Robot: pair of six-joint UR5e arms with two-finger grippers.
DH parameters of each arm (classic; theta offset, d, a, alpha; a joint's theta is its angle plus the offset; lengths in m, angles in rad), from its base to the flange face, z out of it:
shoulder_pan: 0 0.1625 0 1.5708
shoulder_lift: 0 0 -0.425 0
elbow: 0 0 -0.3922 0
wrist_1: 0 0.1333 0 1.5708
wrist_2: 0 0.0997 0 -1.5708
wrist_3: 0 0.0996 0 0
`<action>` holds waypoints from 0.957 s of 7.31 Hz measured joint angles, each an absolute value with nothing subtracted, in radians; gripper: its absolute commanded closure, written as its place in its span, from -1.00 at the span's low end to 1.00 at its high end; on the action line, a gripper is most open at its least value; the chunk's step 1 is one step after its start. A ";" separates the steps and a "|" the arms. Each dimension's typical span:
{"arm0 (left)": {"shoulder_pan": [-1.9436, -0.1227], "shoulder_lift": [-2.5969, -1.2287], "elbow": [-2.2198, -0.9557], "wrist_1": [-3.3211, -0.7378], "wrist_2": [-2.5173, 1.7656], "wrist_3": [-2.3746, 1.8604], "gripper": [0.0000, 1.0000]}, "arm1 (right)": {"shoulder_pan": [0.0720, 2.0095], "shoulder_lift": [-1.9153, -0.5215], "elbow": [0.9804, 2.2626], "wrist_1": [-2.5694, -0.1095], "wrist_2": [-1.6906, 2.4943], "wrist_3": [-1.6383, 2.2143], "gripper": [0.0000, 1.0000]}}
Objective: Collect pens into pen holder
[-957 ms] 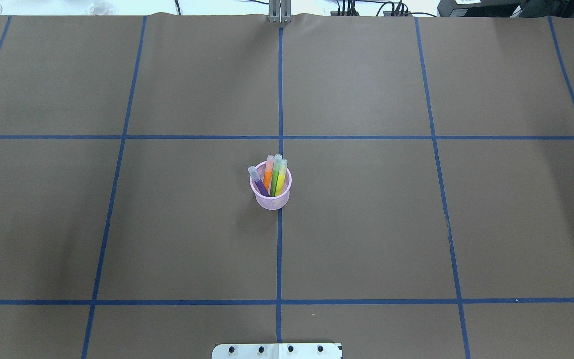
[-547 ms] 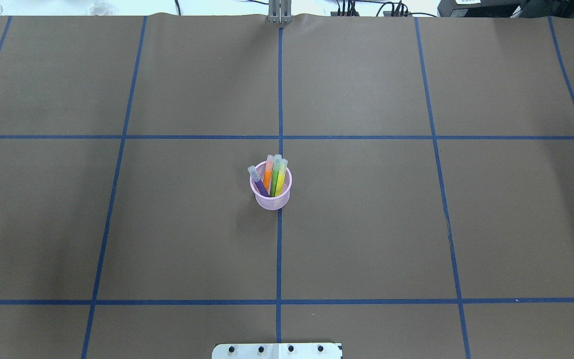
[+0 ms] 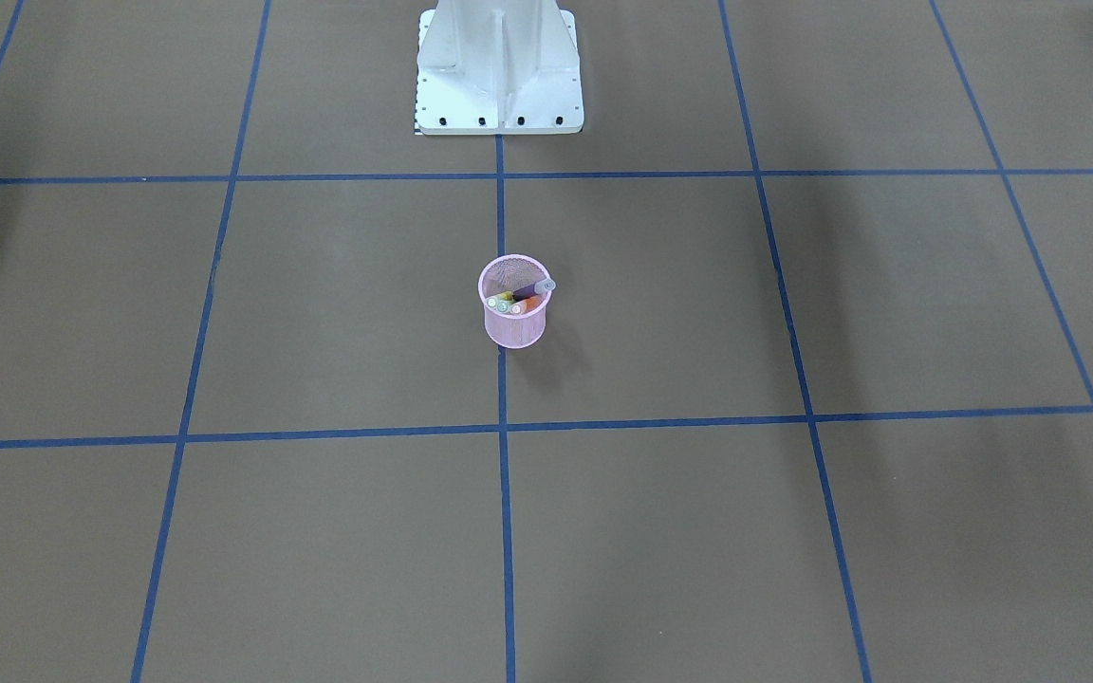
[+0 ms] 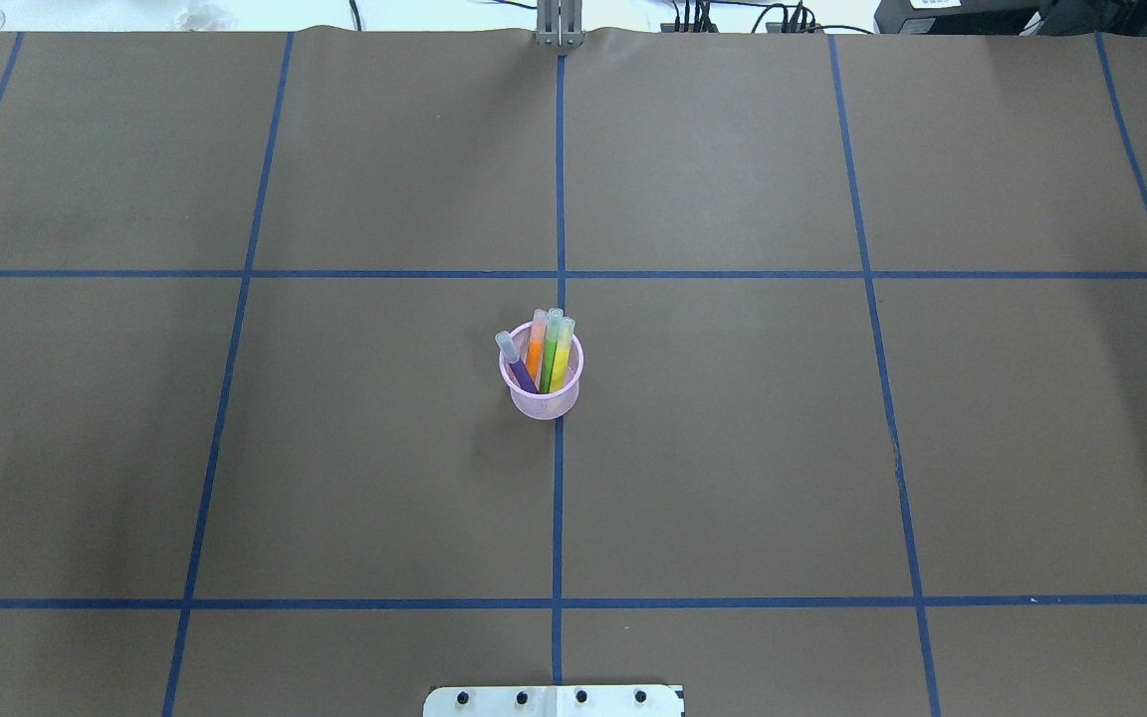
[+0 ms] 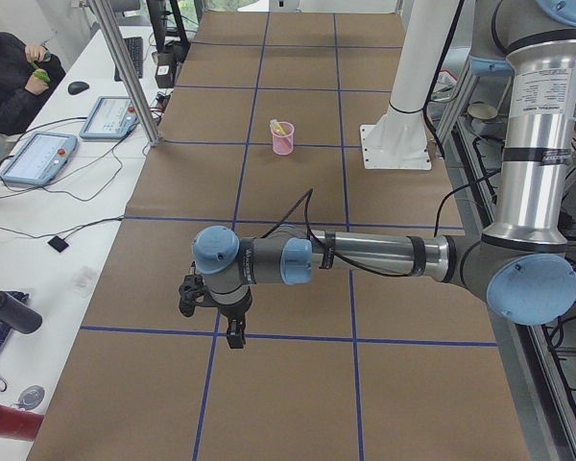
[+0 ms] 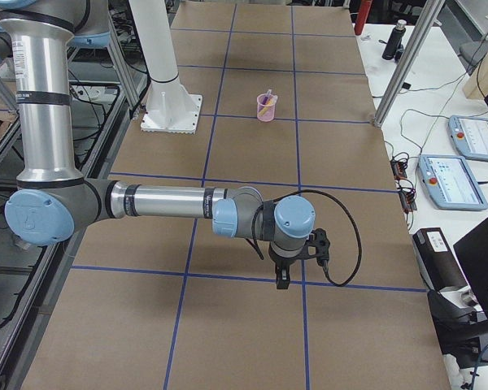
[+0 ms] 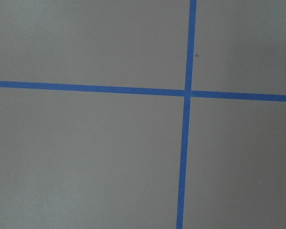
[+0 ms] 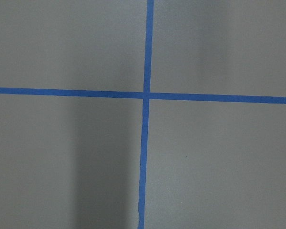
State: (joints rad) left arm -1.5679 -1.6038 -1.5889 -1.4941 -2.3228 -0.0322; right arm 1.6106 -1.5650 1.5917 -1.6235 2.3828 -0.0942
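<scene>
The pink mesh pen holder (image 4: 543, 397) stands upright at the table's centre, on the middle blue line. It also shows in the front-facing view (image 3: 514, 328). The purple pen (image 4: 517, 366), orange pen (image 4: 535, 351), green pen (image 4: 550, 357) and yellow pen (image 4: 562, 357) all stand inside it, caps up, leaning on the rim. My left gripper (image 5: 234, 336) hangs over the table's left end, far from the holder. My right gripper (image 6: 280, 280) hangs over the right end. Both show only in the side views, so I cannot tell whether they are open or shut.
Brown paper with a blue tape grid covers the table (image 4: 733, 448). The robot's white base (image 3: 499, 71) stands at the near edge. An operator (image 5: 10, 67) and tablets (image 5: 38, 154) are beside the table's far side. Both wrist views show only paper and tape.
</scene>
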 measured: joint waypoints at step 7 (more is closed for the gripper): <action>-1.569 -1.598 -1.598 -1.493 -2.317 -0.032 -1.00 | 1.610 -1.626 1.695 -1.621 2.355 -0.088 -0.99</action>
State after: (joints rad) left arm -1.5693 -1.5985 -1.5975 -1.4931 -2.3175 -0.0322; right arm 1.6099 -1.6260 1.6949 -1.6214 2.3550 -0.0877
